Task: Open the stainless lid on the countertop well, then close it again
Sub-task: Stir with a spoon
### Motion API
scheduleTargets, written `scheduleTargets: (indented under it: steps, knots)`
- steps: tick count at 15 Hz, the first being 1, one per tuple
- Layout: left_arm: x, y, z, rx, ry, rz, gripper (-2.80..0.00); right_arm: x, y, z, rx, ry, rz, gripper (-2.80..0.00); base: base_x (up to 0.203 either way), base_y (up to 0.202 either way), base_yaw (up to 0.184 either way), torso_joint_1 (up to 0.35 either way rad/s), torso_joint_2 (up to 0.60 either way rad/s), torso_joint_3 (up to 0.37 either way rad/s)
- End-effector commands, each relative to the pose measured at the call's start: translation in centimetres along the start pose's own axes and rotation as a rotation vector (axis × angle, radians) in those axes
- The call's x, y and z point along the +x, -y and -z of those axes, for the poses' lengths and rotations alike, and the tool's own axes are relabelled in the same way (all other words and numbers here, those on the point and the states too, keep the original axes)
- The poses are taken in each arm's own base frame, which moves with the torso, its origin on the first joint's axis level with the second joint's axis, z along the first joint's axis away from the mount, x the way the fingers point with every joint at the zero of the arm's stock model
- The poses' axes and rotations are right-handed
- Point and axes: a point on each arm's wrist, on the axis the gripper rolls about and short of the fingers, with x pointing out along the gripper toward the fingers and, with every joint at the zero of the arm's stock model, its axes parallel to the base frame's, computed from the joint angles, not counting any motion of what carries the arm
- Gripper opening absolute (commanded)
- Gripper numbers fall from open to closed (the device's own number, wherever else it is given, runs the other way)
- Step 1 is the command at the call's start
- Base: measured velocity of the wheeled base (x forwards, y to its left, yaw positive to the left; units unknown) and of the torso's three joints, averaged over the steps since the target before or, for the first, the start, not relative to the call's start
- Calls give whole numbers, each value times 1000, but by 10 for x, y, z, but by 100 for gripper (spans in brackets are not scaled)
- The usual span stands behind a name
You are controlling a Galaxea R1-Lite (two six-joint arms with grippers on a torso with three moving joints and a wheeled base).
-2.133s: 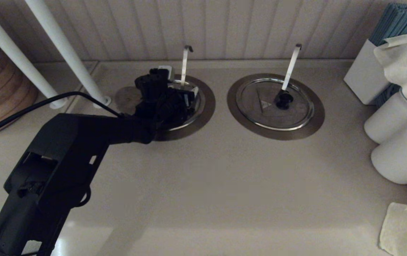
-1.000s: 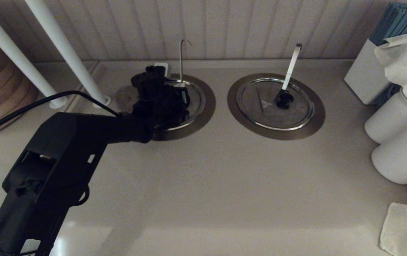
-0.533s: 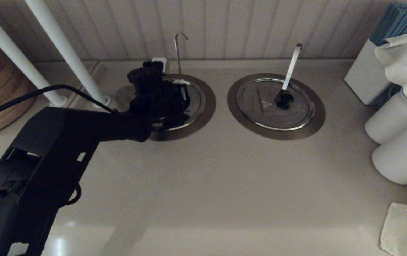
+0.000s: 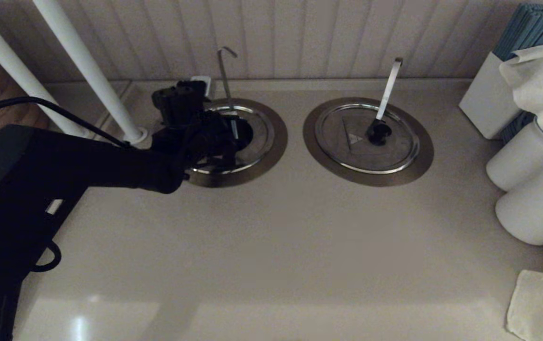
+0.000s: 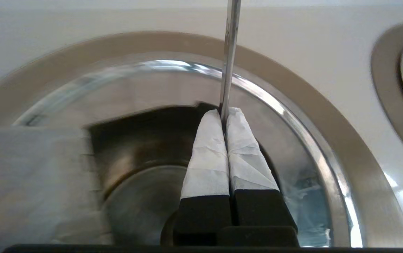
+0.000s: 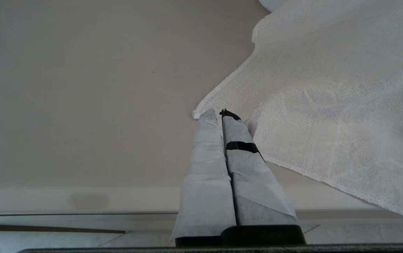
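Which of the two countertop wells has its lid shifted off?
The left countertop well, under the left gripper: its stainless lid is displaced, exposing the dark opening. The right well's lid sits flat and centred.

Landmark: the countertop well [image 4: 271, 142]
Stainless lid [image 5: 32, 175]: blurred in the left wrist view, cut by the frame edge; its knob was hidden.
Well's near-left rim: hidden behind the left gripper [image 4: 231, 135] in the head view.
Ladle handle [image 5: 229, 52]: top cut off; lower end hidden between the fingers [image 5: 208, 154].
Second well [image 5: 398, 98]: cut off beside the first.
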Motion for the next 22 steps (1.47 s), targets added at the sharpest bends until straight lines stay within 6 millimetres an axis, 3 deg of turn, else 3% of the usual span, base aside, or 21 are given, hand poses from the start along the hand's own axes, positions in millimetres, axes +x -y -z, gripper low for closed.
scheduleTargets:
  steps: [1, 7, 12, 15, 18, 20, 22]
  knots:
    - [-12, -1, -22, -1, 39, -1, -280, 0, 0, 0, 0, 0, 0, -280, 0, 0, 0, 0, 0, 0]
    - [-33, -3, -5, 3, -60, -5, -280, 0, 0, 0, 0, 0, 0, -280, 0, 0, 0, 0, 0, 0]
    - [-37, -31, 6, 15, -103, -69, -280, 0, 0, 0, 0, 0, 0, -280, 0, 0, 0, 0, 0, 0]
    - [-22, -43, 21, 30, -113, -98, -280, 0, 0, 0, 0, 1, 0, -280, 0, 0, 0, 0, 0, 0]
    - [9, -47, 37, 31, -38, -147, -280, 0, 0, 0, 0, 0, 0, -280, 0, 0, 0, 0, 0, 0]
    - [28, -41, 41, 28, 31, -163, -280, 0, 0, 0, 0, 0, 0, -280, 0, 0, 0, 0, 0, 0]
    - [33, -25, 38, 21, 49, -142, -280, 0, 0, 0, 0, 0, 0, -280, 0, 0, 0, 0, 0, 0]
